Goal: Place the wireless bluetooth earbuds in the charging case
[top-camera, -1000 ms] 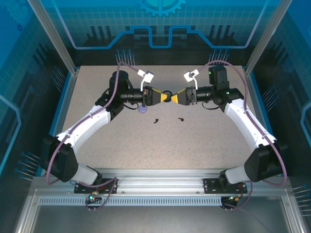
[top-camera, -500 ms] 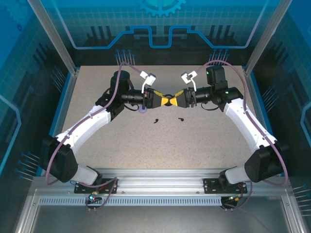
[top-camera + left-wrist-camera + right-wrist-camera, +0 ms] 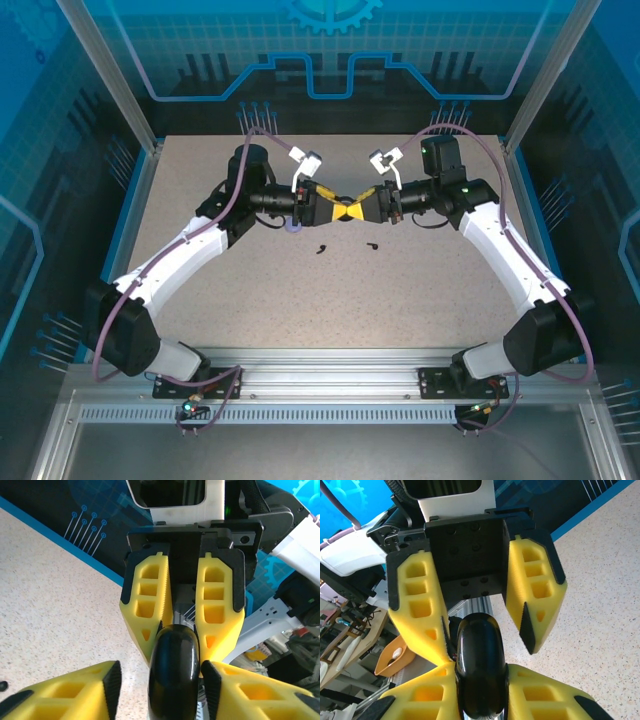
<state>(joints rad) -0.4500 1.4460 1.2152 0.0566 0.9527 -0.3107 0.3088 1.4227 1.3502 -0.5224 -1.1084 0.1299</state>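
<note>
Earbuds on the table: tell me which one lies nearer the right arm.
The right-hand earbud, lying toward the right arm. The other earbud lies to its left, nearer the left arm.

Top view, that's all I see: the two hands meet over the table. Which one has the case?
Observer: The right hand is clamped on the case.
Operator: And the left one?
Observer: The left hand is open, with a gap between one finger and the case.
Operator: How does the case sit?
Observer: On edge, seen rim-on in both wrist views.
</note>
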